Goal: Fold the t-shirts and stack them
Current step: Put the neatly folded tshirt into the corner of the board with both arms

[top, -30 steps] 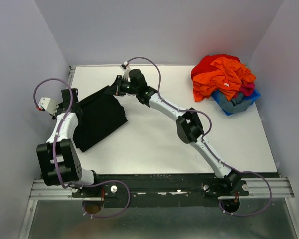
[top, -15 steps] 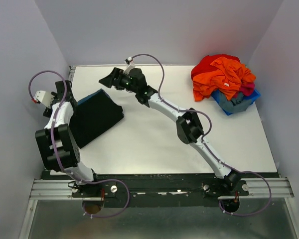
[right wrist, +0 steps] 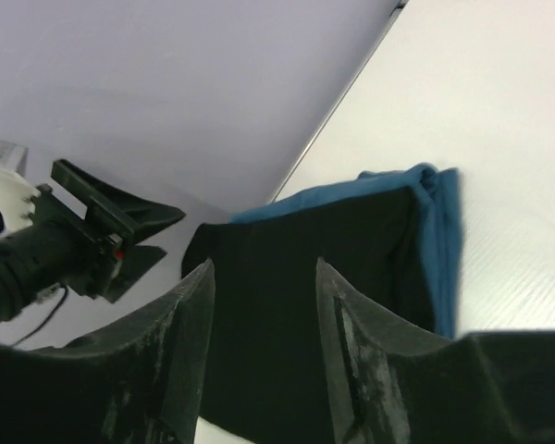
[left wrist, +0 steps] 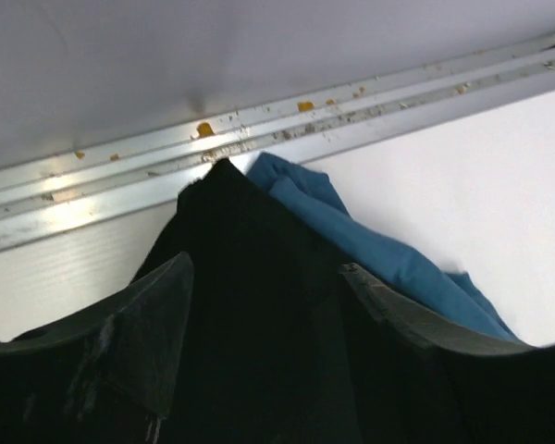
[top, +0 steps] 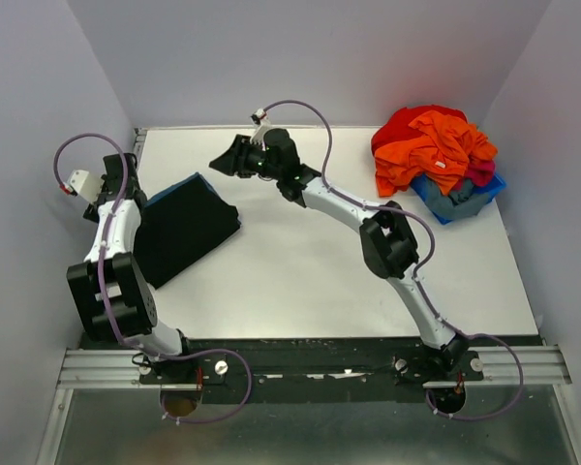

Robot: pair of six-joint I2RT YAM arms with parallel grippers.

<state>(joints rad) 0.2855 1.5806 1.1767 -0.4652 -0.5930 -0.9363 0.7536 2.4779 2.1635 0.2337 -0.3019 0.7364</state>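
A black t-shirt (top: 186, 235) lies folded at the table's left side, on top of a teal-blue shirt (top: 181, 183) whose edge shows along its far side. My left gripper (top: 133, 188) sits at the black shirt's left corner. In the left wrist view it (left wrist: 264, 270) is open just above the black cloth (left wrist: 250, 314), with the blue shirt (left wrist: 375, 252) to the right. My right gripper (top: 218, 162) hovers beyond the stack's far corner. It (right wrist: 265, 268) is open and empty, looking down at the black shirt (right wrist: 351, 231) and the blue edge (right wrist: 441, 240).
A heap of red and orange clothes (top: 434, 145) fills a blue bin (top: 462, 207) at the back right. An aluminium rail (left wrist: 259, 129) runs along the table's left edge, close to the stack. Grey walls close in the left, back and right sides.
Both grippers have opened and let go of the black shirt. It now lies flat on the blue one. The right gripper has drawn back up and away; the left has shifted slightly toward the back.
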